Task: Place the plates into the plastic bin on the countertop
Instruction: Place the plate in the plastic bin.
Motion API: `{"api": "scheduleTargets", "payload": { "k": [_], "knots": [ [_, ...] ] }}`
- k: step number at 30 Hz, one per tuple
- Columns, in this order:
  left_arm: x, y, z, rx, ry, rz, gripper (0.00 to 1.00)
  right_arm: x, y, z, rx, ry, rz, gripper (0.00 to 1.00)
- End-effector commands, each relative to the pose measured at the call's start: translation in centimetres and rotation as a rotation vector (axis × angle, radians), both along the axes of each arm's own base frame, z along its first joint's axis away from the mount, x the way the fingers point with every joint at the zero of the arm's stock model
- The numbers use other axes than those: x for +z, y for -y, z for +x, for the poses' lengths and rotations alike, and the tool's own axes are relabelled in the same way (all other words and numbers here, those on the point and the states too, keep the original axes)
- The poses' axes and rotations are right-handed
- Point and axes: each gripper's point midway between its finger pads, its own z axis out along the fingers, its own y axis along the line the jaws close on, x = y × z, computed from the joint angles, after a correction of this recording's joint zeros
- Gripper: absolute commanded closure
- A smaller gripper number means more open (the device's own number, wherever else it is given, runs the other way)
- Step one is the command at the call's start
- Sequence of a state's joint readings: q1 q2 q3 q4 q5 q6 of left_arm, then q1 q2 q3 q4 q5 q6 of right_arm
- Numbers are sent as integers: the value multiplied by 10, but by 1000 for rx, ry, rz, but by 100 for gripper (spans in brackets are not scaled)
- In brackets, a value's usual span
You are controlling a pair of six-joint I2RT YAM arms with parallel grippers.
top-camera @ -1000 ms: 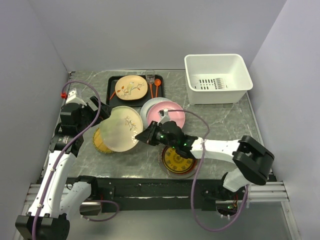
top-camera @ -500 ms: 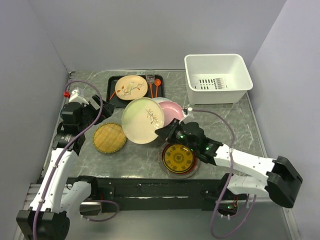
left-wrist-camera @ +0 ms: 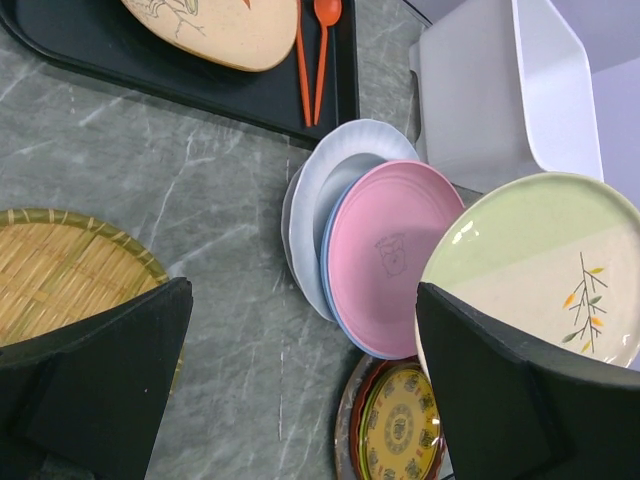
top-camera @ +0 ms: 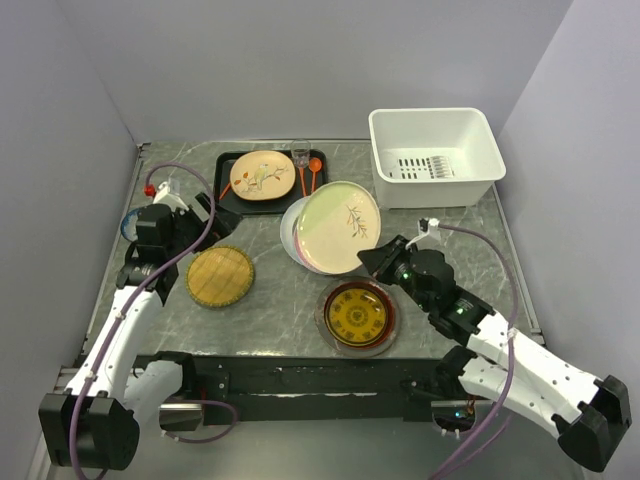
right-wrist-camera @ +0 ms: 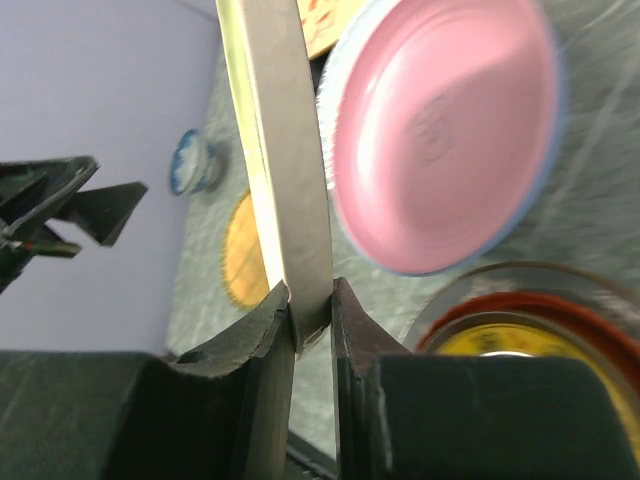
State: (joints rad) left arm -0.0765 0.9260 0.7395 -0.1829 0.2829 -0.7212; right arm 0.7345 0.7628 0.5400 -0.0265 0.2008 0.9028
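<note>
My right gripper [top-camera: 380, 261] is shut on the near rim of a lime green and cream plate [top-camera: 340, 226] and holds it tilted above the stack of pink and white plates [top-camera: 289, 229]. In the right wrist view the fingers [right-wrist-camera: 262, 330] pinch the plate's edge [right-wrist-camera: 285, 150], with the pink plate [right-wrist-camera: 440, 130] behind. The white plastic bin [top-camera: 482, 140] stands at the back right and holds no plates. A gold-patterned dark red plate [top-camera: 357, 315] lies near the front. A cream floral plate [top-camera: 262, 175] lies on the black tray [top-camera: 226, 166]. My left gripper [top-camera: 207, 213] is open and empty at the left.
A round woven mat [top-camera: 220, 277] lies at the front left. Orange utensils [top-camera: 308, 175] lie on the tray. A small blue bowl [top-camera: 129, 222] sits by the left wall. The left wrist view shows the pink plate [left-wrist-camera: 395, 255], the bin [left-wrist-camera: 500, 90] and the countertop [left-wrist-camera: 200, 200].
My right gripper has carried the lime green plate right and back, over the pink stack. My left arm has barely moved.
</note>
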Motion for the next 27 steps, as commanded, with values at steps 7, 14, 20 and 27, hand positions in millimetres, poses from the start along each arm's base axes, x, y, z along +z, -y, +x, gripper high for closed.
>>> {"api": "scheduleTargets", "payload": {
  "k": [7, 14, 20, 27],
  "knots": [
    [9, 4, 7, -9, 67, -23, 1, 111, 33, 32, -90, 251, 52, 100],
    [0, 3, 11, -10, 47, -6, 1, 123, 26, 58, -39, 267, -5, 100],
    [-13, -12, 12, 43, 37, 80, 1, 118, 22, 72, 1, 279, -30, 100],
    [-22, -11, 11, 28, 13, 89, 1, 122, 30, 77, 19, 280, -17, 100]
  ]
}}
